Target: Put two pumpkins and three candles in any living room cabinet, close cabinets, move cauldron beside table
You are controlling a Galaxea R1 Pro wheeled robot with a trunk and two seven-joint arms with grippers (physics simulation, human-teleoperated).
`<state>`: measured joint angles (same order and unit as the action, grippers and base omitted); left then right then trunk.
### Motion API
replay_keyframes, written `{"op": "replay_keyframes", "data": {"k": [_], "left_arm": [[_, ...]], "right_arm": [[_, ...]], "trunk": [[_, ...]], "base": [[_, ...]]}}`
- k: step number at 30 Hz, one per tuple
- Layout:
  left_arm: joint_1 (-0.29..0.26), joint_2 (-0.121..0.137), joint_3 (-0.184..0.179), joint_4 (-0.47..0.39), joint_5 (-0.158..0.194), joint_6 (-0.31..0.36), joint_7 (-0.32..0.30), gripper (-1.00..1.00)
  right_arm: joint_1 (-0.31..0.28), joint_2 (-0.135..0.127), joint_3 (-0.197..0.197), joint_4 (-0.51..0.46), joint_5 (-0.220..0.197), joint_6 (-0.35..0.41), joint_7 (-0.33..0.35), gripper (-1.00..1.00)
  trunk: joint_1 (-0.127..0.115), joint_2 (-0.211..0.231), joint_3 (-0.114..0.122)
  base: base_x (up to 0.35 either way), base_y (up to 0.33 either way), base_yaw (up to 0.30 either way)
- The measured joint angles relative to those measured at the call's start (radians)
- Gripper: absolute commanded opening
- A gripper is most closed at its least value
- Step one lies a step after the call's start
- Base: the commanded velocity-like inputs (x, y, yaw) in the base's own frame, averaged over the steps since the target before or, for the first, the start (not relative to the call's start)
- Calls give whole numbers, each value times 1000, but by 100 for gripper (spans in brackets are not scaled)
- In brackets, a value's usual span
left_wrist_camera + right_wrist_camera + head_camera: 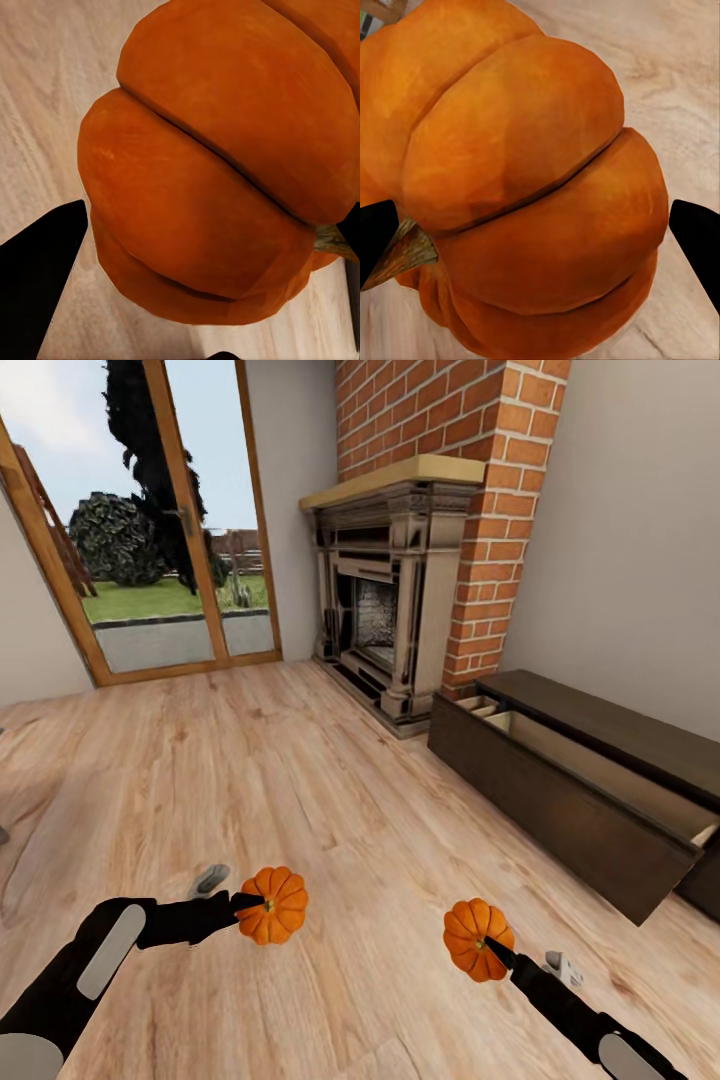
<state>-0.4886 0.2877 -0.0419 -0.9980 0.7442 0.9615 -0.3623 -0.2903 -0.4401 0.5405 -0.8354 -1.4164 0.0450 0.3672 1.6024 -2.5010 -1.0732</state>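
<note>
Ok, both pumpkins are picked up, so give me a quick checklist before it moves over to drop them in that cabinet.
1. Left gripper holds a pumpkin: ok, the fingers sit either side of it in the left wrist view.
2. Right gripper holds the other pumpkin: ok, gripped at the stem end.
3. Cabinet open to receive them: ok, one drawer is pulled out and the pale interior shows.
4. Free space inside: cannot tell, only part of the interior shows.
5. Floor between robot and cabinet: ok, bare wood.
6. Candles put away: cannot tell.
</note>
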Motion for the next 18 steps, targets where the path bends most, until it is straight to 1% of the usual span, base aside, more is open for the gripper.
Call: {"op": "replay_keyframes", "data": {"k": [18], "left_arm": [[0,0,7,0,0,0,-2,-100]], "right_arm": [[0,1,0,0,0,-1,0,-100]], "trunk": [[0,0,0]], "base": [[333,0,0]]}}
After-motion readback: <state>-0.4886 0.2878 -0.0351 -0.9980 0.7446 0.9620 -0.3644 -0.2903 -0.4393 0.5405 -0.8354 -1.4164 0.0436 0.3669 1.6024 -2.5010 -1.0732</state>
